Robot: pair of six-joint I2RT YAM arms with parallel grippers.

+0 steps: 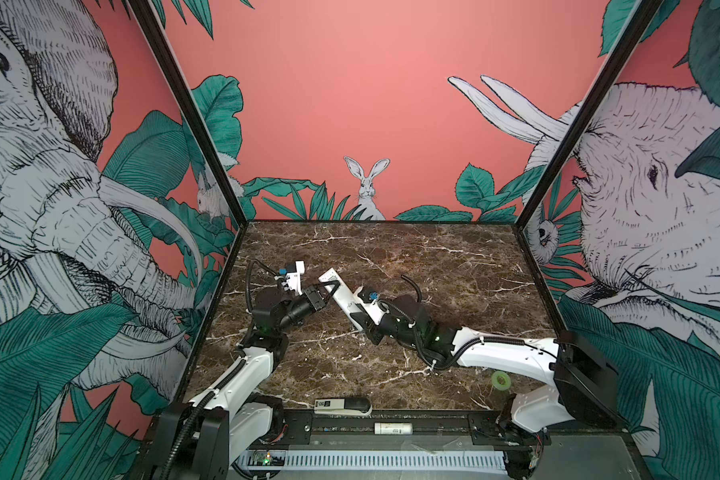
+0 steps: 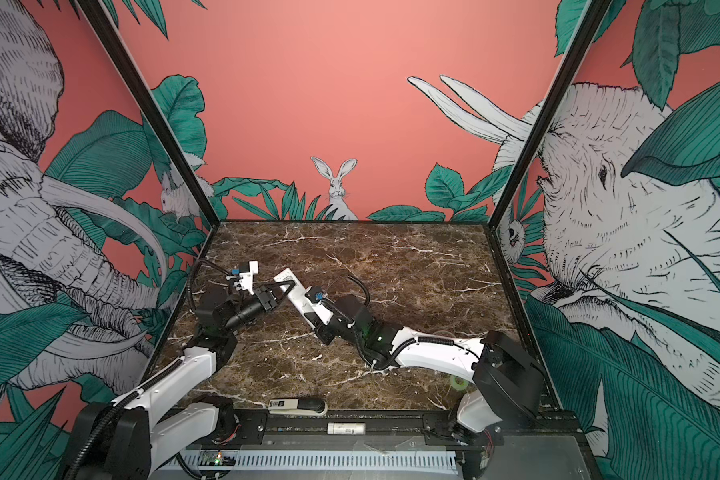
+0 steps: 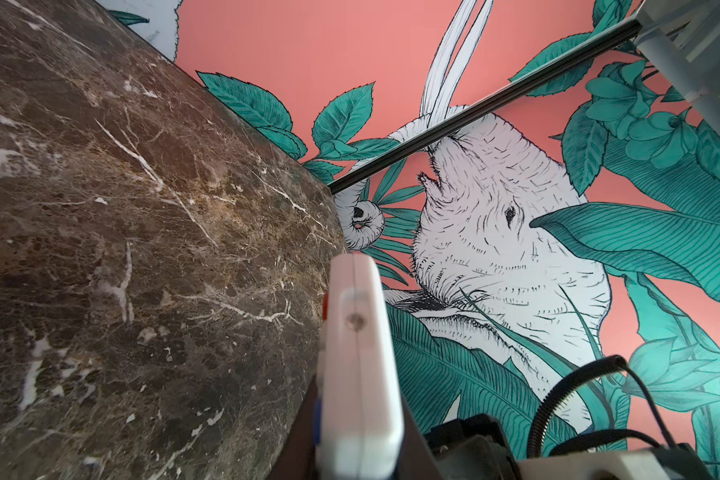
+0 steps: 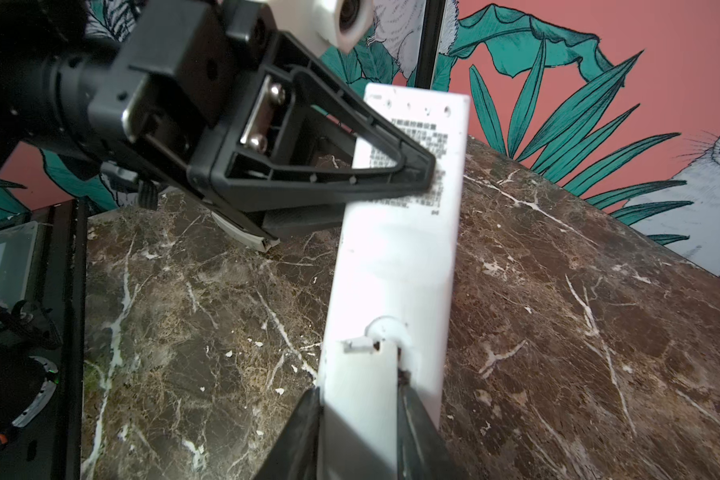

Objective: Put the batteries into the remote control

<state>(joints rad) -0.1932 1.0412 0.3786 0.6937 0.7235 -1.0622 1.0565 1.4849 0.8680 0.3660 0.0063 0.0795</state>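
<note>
The left gripper is clamped across the printed end of the remote control, holding it back-up above the counter. The right gripper straddles the other end beside the latch; whether it pinches I cannot tell. Likely best: hold the left clamp firm and slide the cover straight along the body. No batteries show.

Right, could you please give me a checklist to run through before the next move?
1. Left gripper shut on remote control: ok.
2. Right gripper holding the remote's other end firmly: cannot tell.
3. Batteries in sight: not ok, none visible in any view.
4. Batteries already loaded: cannot tell.
5. Stapler and white tube well away from both grippers: ok.
</note>
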